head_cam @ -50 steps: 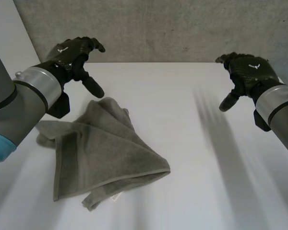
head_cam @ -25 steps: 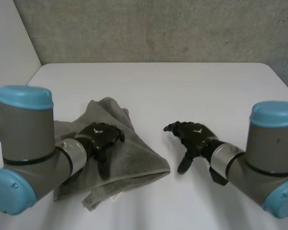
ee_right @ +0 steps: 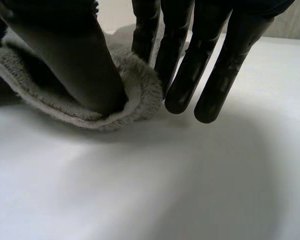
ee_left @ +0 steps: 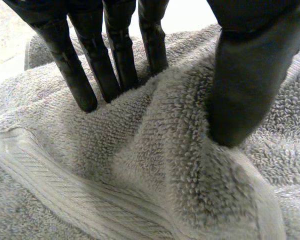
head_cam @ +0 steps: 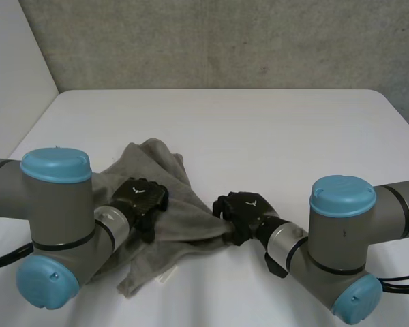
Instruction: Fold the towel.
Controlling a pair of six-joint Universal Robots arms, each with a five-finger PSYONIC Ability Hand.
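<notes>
**Two hands on one soft towel**

Two pinches are on as I read it. The towel lies crumpled on the white table, on the left arm's side of the middle. It is thick grey terry, light and limp. I judge it will sag and drag instead of holding a shape, but the pile should give plenty of grip.

My left hand sits on the middle of the cloth. Its wrist view shows a raised ridge squeezed between the straight fingers and the thumb, with a woven hem band running just past the fingertips.

My right hand is at the corner that points toward the right arm. There the thumb presses the rolled edge against the nearest finger, and the other fingers stand beside the cloth, over bare table.

I think the hemmed edges and corners are the better places to hold, since a mid-cloth ridge only lifts a bunch.

From the head view I get most of the towel's outline and both arms, but not the contact. Each wrist view gives the pinch and loses the layout.
</notes>
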